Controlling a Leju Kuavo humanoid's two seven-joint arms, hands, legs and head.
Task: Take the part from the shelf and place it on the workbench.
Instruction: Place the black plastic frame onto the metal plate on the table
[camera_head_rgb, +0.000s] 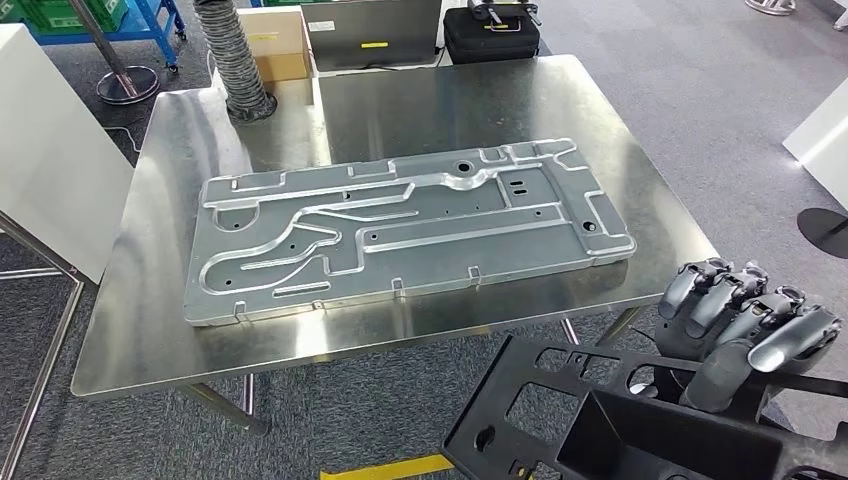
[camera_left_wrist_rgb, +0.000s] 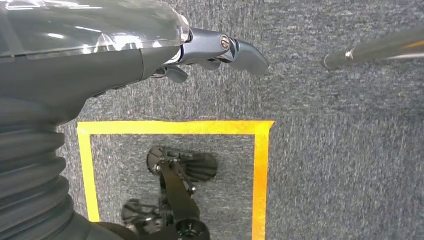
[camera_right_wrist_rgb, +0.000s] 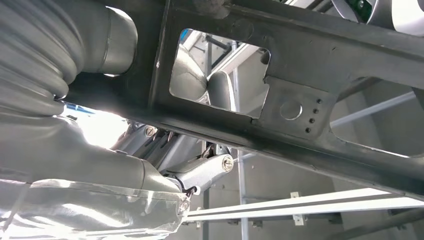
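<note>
The black part (camera_head_rgb: 560, 420), a flat frame pierced with cut-outs, is off the shelf and in the right hand (camera_head_rgb: 745, 325), whose dark fingers (camera_head_rgb: 715, 290) curl over its far rim; the right wrist view shows the same frame (camera_right_wrist_rgb: 310, 65) lying across the hand from below. It hangs in the air off the near right corner of the steel worktop (camera_head_rgb: 420, 100), not yet over the surface and touching nothing there. By my reading the fetching is done and the placing is all that is left: carry the part in over the near edge, set it down, let go.

The left hand (camera_left_wrist_rgb: 220, 50) hangs toward the carpet above a yellow taped square (camera_left_wrist_rgb: 260, 175), holding nothing, its fingers loosely apart (as far as that view lets me judge).

The count: one black part, one worktop, and one large stamped metal panel (camera_head_rgb: 400, 225) lying flat across the middle of it. The bare steel lies along the near and far edges.
</note>
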